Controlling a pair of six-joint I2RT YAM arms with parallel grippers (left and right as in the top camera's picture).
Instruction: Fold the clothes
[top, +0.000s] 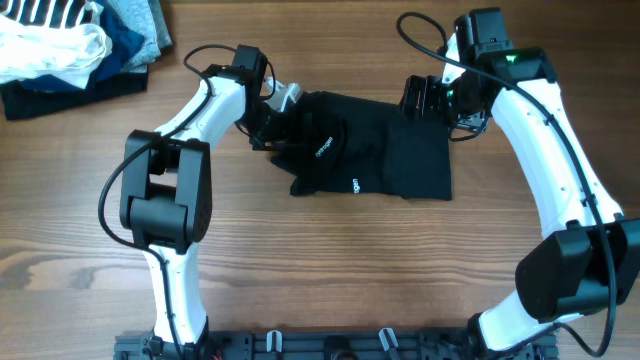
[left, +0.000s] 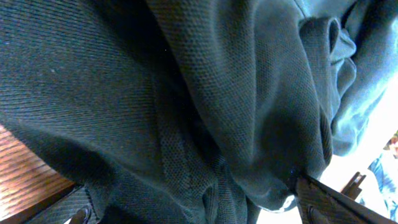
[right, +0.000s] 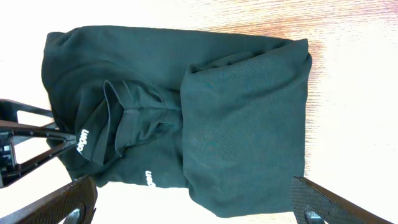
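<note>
A black shirt (top: 380, 160) with small white lettering lies partly folded on the wooden table, its left part bunched up. My left gripper (top: 272, 125) is down in that bunched left edge. In the left wrist view the dark fabric (left: 186, 93) fills the space between its two wide-apart fingers (left: 196, 211), so it is open. My right gripper (top: 425, 100) hovers over the shirt's far right edge. It is open and empty, and only the right part of the shirt (right: 236, 124) lies below its fingers (right: 193, 208).
A pile of other clothes (top: 70, 40), white, striped, blue and dark, sits at the table's far left corner. Bare wooden table (top: 320, 270) lies in front of the shirt. Cables hang off both arms.
</note>
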